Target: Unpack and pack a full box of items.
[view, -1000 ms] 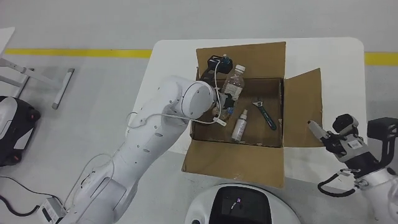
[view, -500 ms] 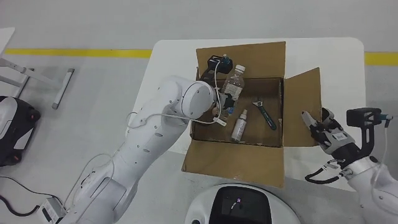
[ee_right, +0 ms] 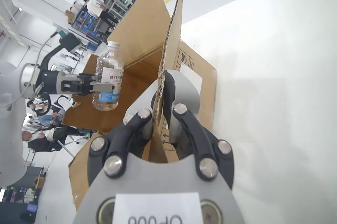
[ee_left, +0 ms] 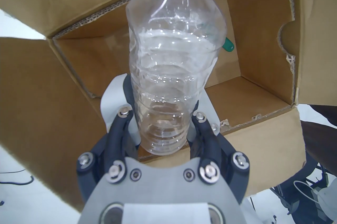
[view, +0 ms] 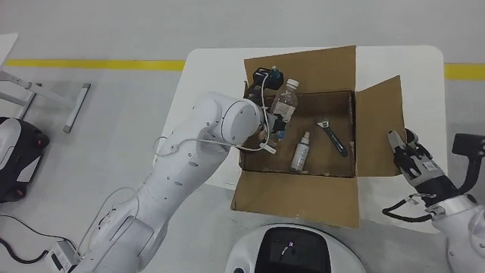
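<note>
Cardboard first: my right pincer (ee_right: 162,104) is pinched narrow on the edge of the right flap (view: 377,129), one finger on each face of it; I judge its job is to pull the box (view: 295,193) to the right across the white table (view: 409,76) while the other arm holds the bottle.

To do this step well, I would lift the clear plastic bottle (ee_left: 171,64) straight up until its base is above the walls, and only then carry it sideways to bare table; a slanted exit risks catching the far flap (view: 303,64) near it. The bottle looks thin-walled and I grip it low, near the base, so it may tip in the grasp if I swing fast; slow and upright seems wise, with no harder squeeze than needed, lest the plastic buckle.

My left pincer (ee_left: 162,114) is closed about the bottle's lower part, a finger pressing on either side, cap end uppermost; the bottle hangs over the left end of the open box, off its floor as far as the right wrist view suggests. On that floor lie a small white spray bottle (view: 301,152) and a wrench (view: 333,136) with a teal handle, apart from each other; those look like the next to come out.
</note>
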